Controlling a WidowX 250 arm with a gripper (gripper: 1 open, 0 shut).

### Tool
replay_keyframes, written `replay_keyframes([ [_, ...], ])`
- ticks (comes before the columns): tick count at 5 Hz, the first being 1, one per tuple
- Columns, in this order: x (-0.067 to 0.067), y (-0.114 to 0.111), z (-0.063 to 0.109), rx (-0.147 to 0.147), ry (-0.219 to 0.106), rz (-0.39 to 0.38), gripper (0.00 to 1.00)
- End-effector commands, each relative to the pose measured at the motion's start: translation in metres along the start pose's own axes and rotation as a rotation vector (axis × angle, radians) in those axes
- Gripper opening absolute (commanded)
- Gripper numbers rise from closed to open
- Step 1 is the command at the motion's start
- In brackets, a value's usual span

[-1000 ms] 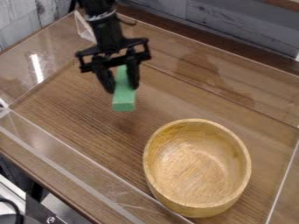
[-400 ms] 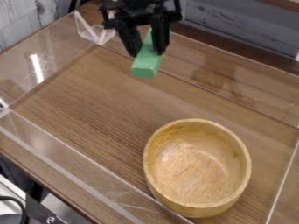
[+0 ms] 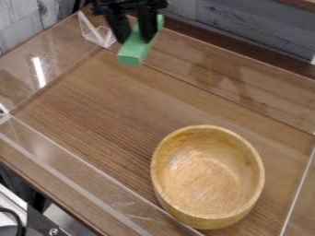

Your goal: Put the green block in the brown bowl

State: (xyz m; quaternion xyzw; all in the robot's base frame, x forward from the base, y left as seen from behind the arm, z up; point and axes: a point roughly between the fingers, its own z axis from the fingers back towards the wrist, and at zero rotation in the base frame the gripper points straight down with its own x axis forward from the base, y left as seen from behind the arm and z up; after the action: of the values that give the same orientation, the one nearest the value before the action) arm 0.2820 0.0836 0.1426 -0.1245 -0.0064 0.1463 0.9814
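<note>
Camera view puts my claw (image 3: 135, 26) at the top edge, left of centre, clenched on the green block (image 3: 135, 49), which hangs tilted beneath it, clear of the wooden table (image 3: 110, 111). Well apart, at lower right, the brown bowl (image 3: 207, 207) sits upright.

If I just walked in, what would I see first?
Probably the big brown bowl sitting empty near the front right of the wooden table. Then the bright green block up at the top, lifted off the table and pinched in the black claw.
</note>
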Motion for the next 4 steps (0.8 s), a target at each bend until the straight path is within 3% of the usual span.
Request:
replay_keyframes([
  [1,0.008,-0.004,0.007,0.007,-0.072,-0.021,0.0],
  [3,-0.002,-0.022,-0.012,0.012,-0.063,-0.085,0.0],
  [4,-0.025,-0.05,-0.015,0.012,-0.033,-0.206,0.0],
])
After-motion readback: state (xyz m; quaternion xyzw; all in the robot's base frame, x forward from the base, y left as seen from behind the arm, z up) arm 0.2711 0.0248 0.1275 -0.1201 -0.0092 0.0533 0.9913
